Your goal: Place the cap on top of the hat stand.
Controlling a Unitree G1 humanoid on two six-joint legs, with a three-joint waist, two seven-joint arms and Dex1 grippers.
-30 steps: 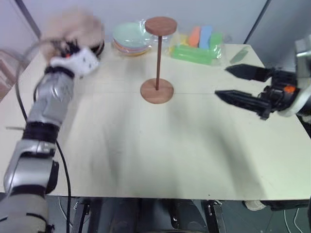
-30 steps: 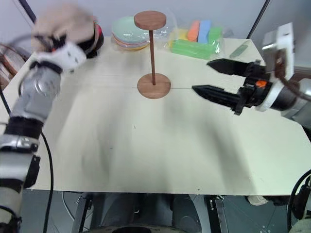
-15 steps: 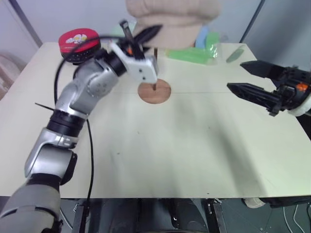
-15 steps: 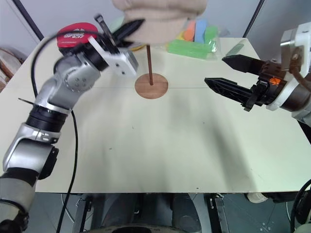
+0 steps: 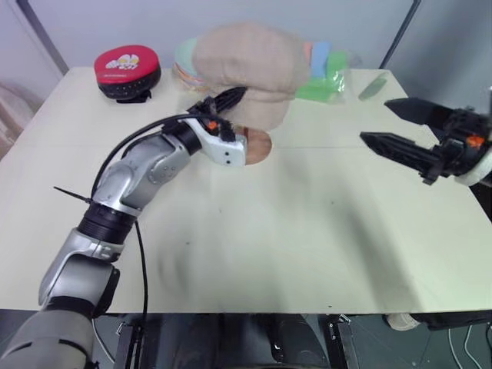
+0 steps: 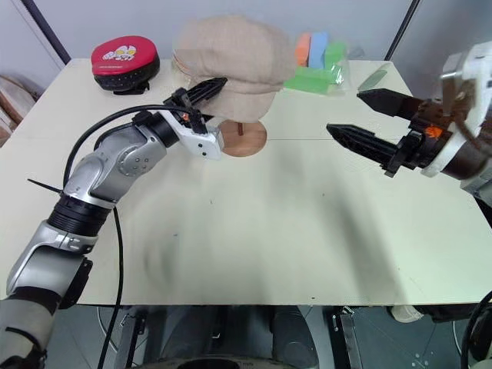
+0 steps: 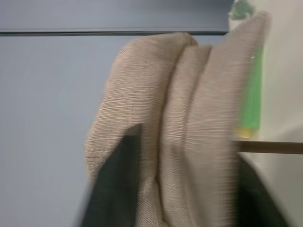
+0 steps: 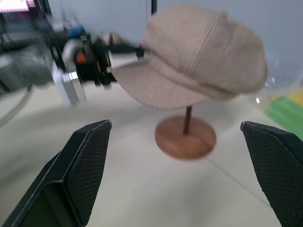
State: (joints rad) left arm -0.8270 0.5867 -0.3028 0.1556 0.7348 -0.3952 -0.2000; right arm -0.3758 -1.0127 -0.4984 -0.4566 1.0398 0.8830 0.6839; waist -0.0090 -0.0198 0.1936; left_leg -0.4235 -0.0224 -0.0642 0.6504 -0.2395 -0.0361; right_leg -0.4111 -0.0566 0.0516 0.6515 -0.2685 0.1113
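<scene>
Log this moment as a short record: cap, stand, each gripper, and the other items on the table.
cap: beige cap sits over the top of the hat stand, brim toward the left gripper
hat stand: upright, only rod and base visible
left gripper: fingers either side of the brim; grip unclear
right gripper: open, empty, apart from the stand
other items: red-topped black case, green bagged pieces

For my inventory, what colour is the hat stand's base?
Brown wood base, clearest in right wrist view.

The cap (image 6: 231,58) is soft beige. The hat stand (image 6: 243,137) is brown wood. The round case (image 6: 124,63) is black with a red top. The counter (image 6: 277,231) is pale cream.
</scene>
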